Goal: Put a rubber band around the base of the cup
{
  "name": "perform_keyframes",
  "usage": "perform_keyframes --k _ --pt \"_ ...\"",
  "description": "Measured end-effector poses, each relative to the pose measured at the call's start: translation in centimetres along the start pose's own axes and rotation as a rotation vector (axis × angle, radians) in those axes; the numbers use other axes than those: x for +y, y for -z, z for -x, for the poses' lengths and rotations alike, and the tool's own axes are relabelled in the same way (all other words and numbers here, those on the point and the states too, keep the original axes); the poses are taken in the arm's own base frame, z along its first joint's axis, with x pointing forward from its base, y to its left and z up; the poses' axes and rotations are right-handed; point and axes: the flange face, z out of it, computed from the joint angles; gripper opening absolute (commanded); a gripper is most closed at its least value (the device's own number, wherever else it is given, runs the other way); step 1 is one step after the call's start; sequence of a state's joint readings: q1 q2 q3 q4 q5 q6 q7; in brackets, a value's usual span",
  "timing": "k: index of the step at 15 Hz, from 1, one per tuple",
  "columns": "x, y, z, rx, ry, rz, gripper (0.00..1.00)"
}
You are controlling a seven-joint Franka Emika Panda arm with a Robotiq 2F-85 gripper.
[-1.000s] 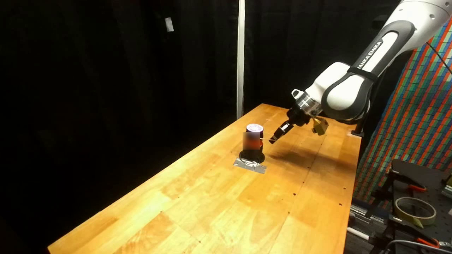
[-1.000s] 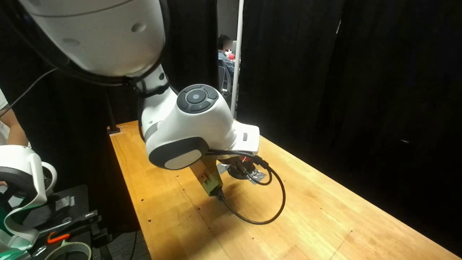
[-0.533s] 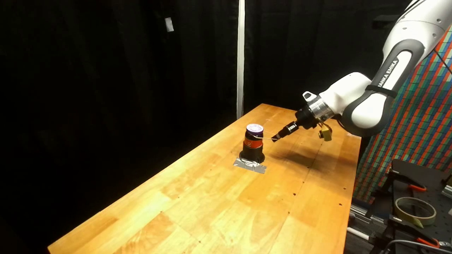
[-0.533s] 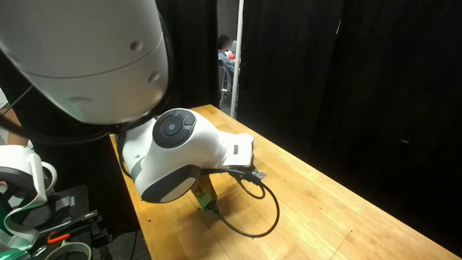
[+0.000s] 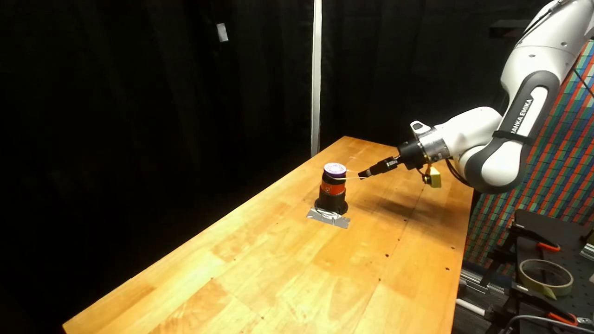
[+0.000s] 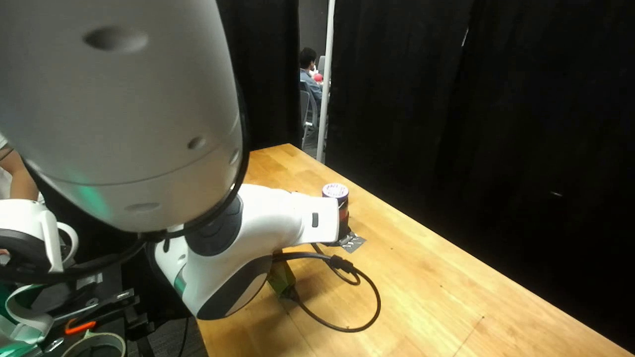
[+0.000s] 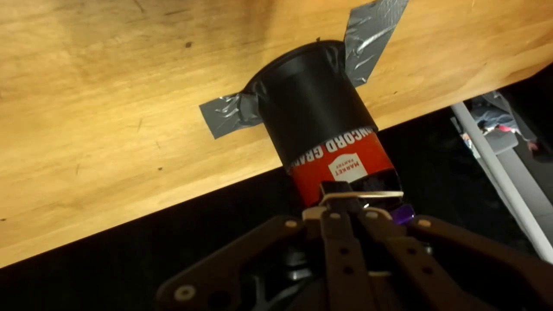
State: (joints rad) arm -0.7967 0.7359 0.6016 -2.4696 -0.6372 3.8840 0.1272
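The cup [image 5: 333,188] stands upright, dark with an orange-red band and a purple rim at its top. It also shows upside down in the wrist view [image 7: 322,121], and partly behind my arm in an exterior view [image 6: 344,213]. The pale rubber band [image 5: 350,178] loops round the cup's upper dark part and stretches to my fingertips. In the wrist view the rubber band [image 7: 373,195] crosses in front of the fingertips. My gripper [image 5: 363,175] is shut, tilted, beside and apart from the cup's upper part. It also shows in the wrist view [image 7: 336,186].
Grey tape [image 5: 328,217] holds the cup's foot to the wooden table [image 5: 297,269]. A black side table with a tape roll [image 5: 545,277] stands beside it. A cable [image 6: 378,302] hangs in a loop from my wrist. Black curtains line the back.
The gripper has tipped flatter and its tip has risen slightly, lifting that end of the rubber band. The wrist and forearm have dropped and swung back, away from the cup.
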Motion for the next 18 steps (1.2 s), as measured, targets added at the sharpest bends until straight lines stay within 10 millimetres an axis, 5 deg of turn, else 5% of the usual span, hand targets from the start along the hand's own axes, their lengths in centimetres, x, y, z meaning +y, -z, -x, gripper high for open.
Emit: perform_keyframes --k 5,6,7,8,9,13,14,16,18 --pt "0.3 1.0 0.6 0.126 -0.027 -0.015 0.03" --pt "0.2 1.1 0.7 0.144 -0.029 -0.021 0.21" --pt "0.0 1.1 0.9 0.158 -0.028 -0.026 0.06" --pt "-0.2 1.0 1.0 0.167 -0.029 -0.032 0.08" --pt "-0.3 0.9 1.1 0.172 -0.026 -0.036 0.33" --pt "-0.8 0.4 1.3 0.169 -0.022 -0.048 0.55" --pt "-0.8 0.3 1.3 0.166 -0.020 -0.046 0.37" --pt "-0.7 0.1 1.5 0.154 -0.018 -0.040 0.53" --pt "-0.8 -0.1 1.5 0.150 -0.015 -0.042 0.56"
